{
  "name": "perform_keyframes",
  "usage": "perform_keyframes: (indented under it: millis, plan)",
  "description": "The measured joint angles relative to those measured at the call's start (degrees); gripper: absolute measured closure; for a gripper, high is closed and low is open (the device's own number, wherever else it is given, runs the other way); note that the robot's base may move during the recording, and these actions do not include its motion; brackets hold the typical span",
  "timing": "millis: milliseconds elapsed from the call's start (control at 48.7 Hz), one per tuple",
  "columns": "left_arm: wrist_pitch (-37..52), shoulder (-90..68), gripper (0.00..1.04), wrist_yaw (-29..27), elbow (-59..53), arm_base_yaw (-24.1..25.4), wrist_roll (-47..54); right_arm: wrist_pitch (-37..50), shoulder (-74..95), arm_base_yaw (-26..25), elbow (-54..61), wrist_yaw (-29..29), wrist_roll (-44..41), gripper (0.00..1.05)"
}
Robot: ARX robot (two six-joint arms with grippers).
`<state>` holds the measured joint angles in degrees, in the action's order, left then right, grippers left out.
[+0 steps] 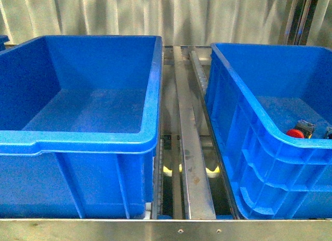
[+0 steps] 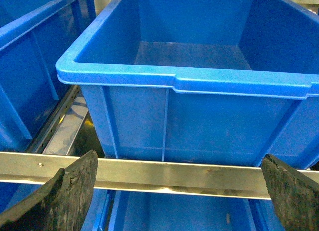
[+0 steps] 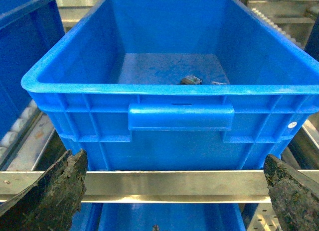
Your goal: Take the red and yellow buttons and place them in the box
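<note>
Red button: right box, near edge; light, rigid, cap slippery.
Hold: dark body, not cap.
Left gripper: wide open, empty.
Right gripper: wide open, empty.

Both bins are moulded plastic, bright blue with a soft sheen. The left box has smooth walls and a thick rolled rim that catches the light; the right bin has ribbed outer walls and a duller, scuffed, speckled floor. In it lies a button with a glossy red plastic cap on a dark matt body. The frame rails are bare brushed metal, stained in spots. The fingers carry black pads, rough, crumbly and worn. Behind hangs pale pleated cloth.
</note>
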<state>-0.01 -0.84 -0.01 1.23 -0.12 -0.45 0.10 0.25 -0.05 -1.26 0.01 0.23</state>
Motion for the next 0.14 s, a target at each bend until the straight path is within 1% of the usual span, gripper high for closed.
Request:
perform_keyframes:
  millis: [144]
  plan:
    - [0.00,0.00,0.08,0.00,0.00,0.00,0.00,0.00,0.00,0.00,0.00,0.00,0.00,0.03]
